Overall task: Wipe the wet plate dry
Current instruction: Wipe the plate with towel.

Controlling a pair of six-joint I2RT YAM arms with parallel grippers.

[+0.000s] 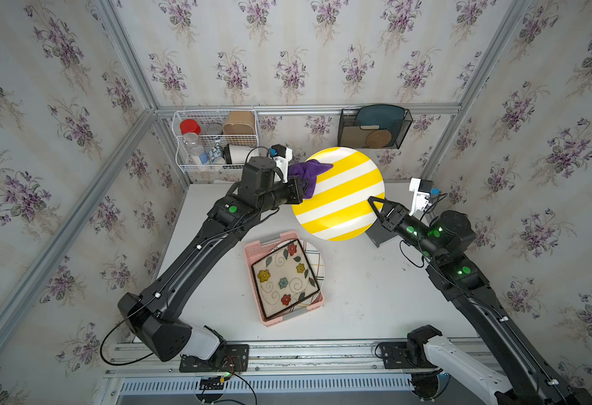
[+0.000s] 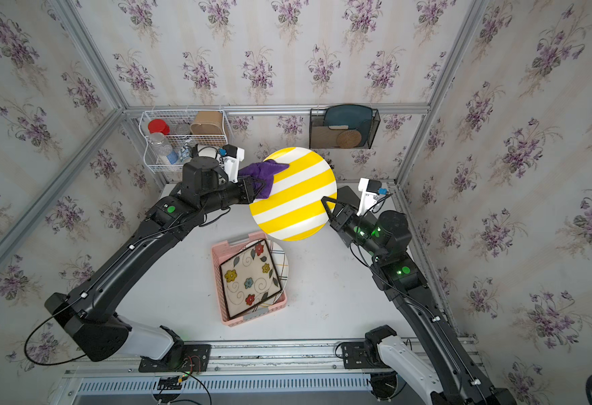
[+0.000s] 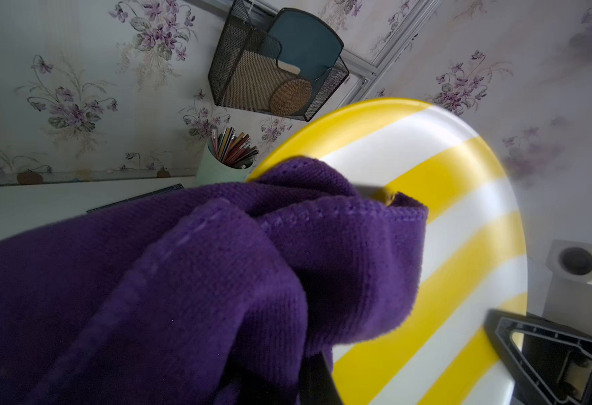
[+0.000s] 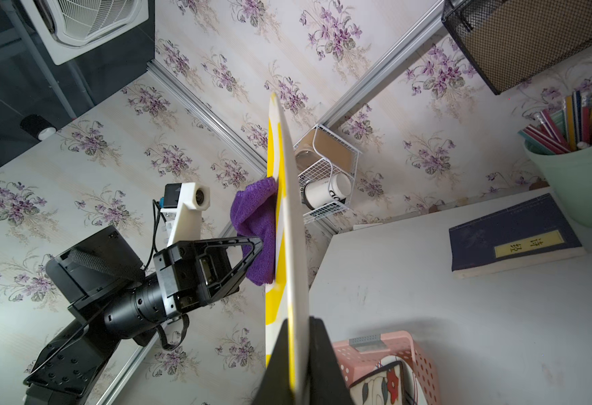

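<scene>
Yellow and white stripes mark the striped plate [image 1: 339,196], which is held clear of the table [image 1: 375,301], at about one o'clock from the pink basket [image 1: 252,250] in both top views. It is pinched at its rim, near its own four o'clock, by the right gripper [image 1: 374,205]. The jaws are closed narrowly on the thin edge, as is seen plainly in the right wrist view, where the plate stands edge-on between the two fingers. The purple cloth [image 1: 309,172] is clamped in a bunch by the left gripper [image 1: 298,189], which is shut tight on the fabric. The cloth is pressed against the striped face near the plate's ten o'clock, and the contact is confirmed in the right wrist view. Whether water is left on the face cannot be told.

Wiping is judged to be under way, with the face from the centre toward four o'clock not covered by the cloth.

The main risk is judged to lie in the one-point hold. A push from the cloth is applied almost opposite the pinch, so the plate could be levered, turned in the jaws or slid out, the more so if the rim is wet. A dropped plate could land on the floral dish [image 1: 284,280] in the basket. Patches could also be missed because the cloth is wadded, and the glaze could be struck by a bare finger if the wad is dragged aside.
</scene>
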